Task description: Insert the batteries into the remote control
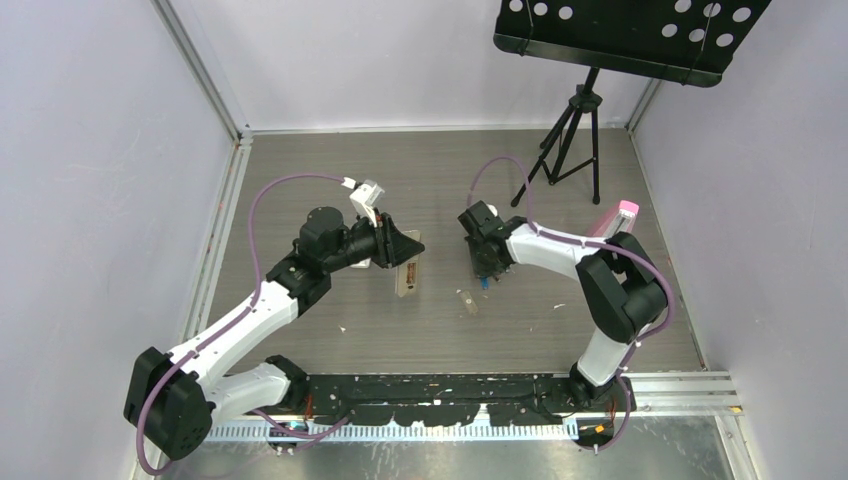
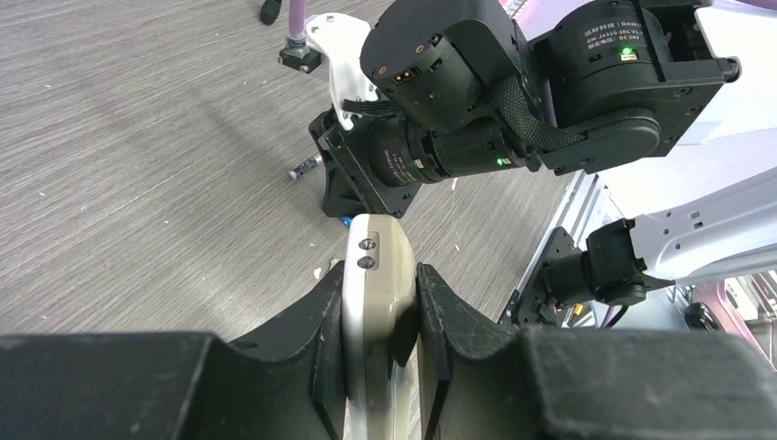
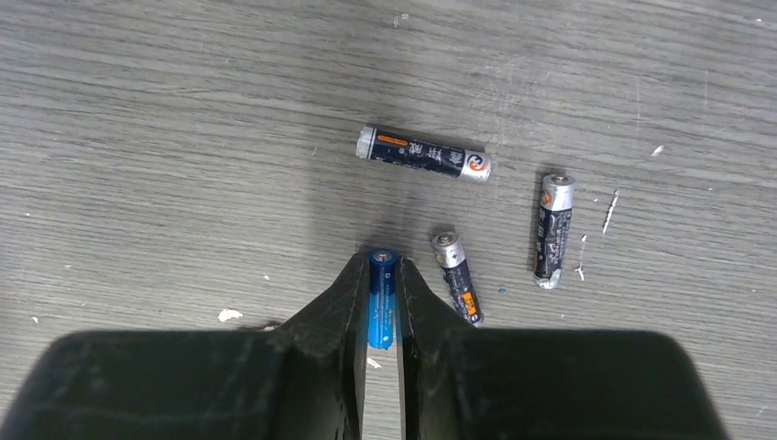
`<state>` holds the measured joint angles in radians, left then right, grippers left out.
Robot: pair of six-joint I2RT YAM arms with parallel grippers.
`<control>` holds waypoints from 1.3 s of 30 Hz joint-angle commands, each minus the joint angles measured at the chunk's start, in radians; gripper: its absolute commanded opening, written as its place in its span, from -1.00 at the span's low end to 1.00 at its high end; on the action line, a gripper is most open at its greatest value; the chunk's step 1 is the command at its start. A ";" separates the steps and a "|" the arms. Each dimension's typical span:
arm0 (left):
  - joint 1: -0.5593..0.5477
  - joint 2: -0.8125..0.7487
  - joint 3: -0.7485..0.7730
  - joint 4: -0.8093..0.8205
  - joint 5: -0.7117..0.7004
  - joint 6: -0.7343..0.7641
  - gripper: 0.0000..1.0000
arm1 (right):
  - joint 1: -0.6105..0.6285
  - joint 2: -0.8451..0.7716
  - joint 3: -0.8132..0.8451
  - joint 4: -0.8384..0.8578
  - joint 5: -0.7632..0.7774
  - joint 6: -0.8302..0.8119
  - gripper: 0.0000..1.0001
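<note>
Table (image 1: 300,200) surface, grey wood grain, carries the work area. On the left gripper (image 2: 380,277) we find the jaws clamped on the remote control (image 2: 374,243). The fingers press its two long sides, and its rounded end, bearing two small metal studs, projects ahead of the fingertips. In the top view its tan face shows below that gripper. It is held clear of the table. The right gripper (image 3: 378,266) points down at the table, jaws closed on the blue battery (image 3: 382,302). This battery lies lengthwise between the fingers, its metal cap level with the fingertips. Three dark batteries lie loose on the table, apart from one another. One (image 3: 458,278) lies just right of the right finger. One (image 3: 554,229) lies farther right. One (image 3: 423,154) lies crosswise ahead of the fingertips.
</note>
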<state>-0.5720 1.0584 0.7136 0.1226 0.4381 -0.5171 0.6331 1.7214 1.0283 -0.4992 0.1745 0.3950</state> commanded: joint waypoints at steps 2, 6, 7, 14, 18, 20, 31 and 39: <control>0.000 -0.007 0.013 0.054 -0.025 -0.029 -1.00 | 0.037 -0.126 -0.049 0.104 0.043 -0.009 -0.80; 0.000 0.006 0.011 0.071 -0.074 -0.073 -1.00 | 0.094 -0.328 -0.140 0.265 0.027 -0.016 -0.81; 0.000 0.009 0.010 0.077 -0.082 -0.084 -1.00 | 0.112 -0.371 -0.161 0.300 0.031 -0.023 -0.82; 0.001 0.034 0.020 0.088 -0.138 -0.138 -1.00 | 0.198 -0.608 -0.259 0.452 0.059 -0.033 -0.83; 0.001 0.052 0.023 0.107 -0.162 -0.206 -1.00 | 0.226 -0.695 -0.286 0.537 0.033 -0.007 -0.83; 0.002 0.062 0.030 0.112 -0.166 -0.247 -1.00 | 0.244 -0.722 -0.282 0.552 0.024 0.014 -0.84; 0.001 0.062 0.052 0.147 -0.114 -0.406 -1.00 | 0.382 -0.686 -0.292 0.742 0.090 0.053 -0.84; 0.003 0.041 0.064 0.084 -0.091 -0.450 -1.00 | 0.445 -0.626 -0.301 0.843 0.175 -0.022 -0.84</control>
<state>-0.5720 1.1347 0.7181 0.1898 0.3187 -0.9298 1.0565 1.0790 0.7345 0.2161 0.2672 0.4221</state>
